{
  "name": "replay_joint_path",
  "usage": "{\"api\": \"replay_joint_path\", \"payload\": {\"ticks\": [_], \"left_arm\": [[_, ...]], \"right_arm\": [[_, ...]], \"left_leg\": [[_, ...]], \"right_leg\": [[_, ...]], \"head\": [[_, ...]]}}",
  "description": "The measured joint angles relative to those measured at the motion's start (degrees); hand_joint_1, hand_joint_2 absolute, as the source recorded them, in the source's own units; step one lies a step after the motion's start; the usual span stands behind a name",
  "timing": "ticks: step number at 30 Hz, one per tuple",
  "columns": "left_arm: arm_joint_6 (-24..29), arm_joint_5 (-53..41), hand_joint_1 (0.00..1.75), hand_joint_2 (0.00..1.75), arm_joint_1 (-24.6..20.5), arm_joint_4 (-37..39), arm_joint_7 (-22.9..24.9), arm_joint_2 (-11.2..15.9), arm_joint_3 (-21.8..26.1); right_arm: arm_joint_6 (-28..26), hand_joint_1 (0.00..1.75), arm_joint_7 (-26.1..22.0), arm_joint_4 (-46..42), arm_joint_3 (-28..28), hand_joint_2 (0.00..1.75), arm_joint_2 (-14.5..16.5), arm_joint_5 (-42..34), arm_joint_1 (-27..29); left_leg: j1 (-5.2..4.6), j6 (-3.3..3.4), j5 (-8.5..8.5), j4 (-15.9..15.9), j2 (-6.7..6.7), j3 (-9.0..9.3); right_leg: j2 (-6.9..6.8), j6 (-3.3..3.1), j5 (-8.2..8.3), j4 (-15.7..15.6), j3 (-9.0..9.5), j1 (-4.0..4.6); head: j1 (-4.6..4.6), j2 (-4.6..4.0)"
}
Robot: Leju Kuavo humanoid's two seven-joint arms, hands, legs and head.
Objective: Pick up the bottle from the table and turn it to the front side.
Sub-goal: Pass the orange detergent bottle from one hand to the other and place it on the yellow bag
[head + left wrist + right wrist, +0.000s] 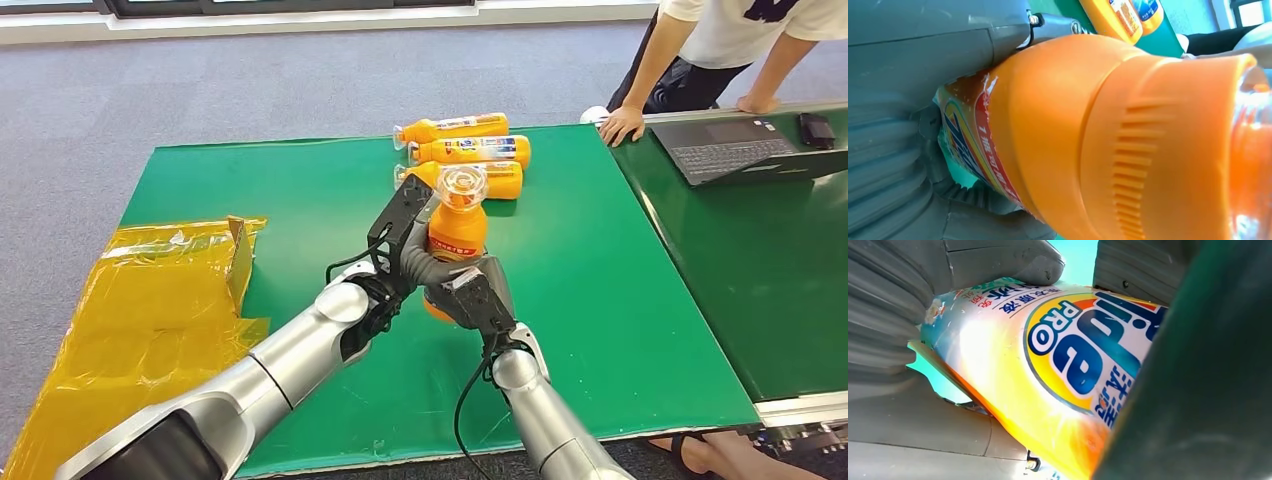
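Observation:
An orange detergent bottle [457,228] with a clear cap stands upright above the green table [600,290], held between both hands. My left hand [405,235] grips its upper body from the left; in the left wrist view the bottle [1108,145] is pressed against the grey palm [913,75]. My right hand [470,292] holds its lower part from the near side. The right wrist view shows the bottle's label [1073,350] close up between the grey thumb [1013,262] and fingers [1138,265].
Three more orange bottles [470,152] lie side by side at the table's far edge. A cardboard box covered in yellow tape lies on the left. A person [720,50] leans a hand on the table's far right corner, beside a laptop [730,145] on the adjoining table.

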Motion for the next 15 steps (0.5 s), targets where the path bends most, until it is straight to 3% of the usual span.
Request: {"api": "replay_joint_path", "payload": {"ticks": [3, 15], "left_arm": [[0.0, 0.2, 1.75, 1.75, 0.0, 0.0, -0.2, 0.1, -0.4], [-0.1, -2.7, 1.75, 1.75, 0.0, 0.0, -1.7, 0.1, -1.5]], "right_arm": [[0.0, 1.75, 0.0, 0.0, 0.0, 1.75, 0.0, 0.0, 0.1], [0.0, 1.75, 0.1, -1.4, 0.0, 1.75, -0.4, -0.2, 1.0]], "left_leg": [[0.00, 0.00, 0.00, 0.0, 0.01, 0.00], [0.00, 0.00, 0.00, 0.0, 0.03, -0.02]], "right_leg": [[0.00, 0.00, 0.00, 0.0, -0.01, 0.00], [0.02, 0.00, 0.00, 0.0, -0.04, 0.00]], "head": [[0.00, 0.00], [0.00, 0.00]]}}
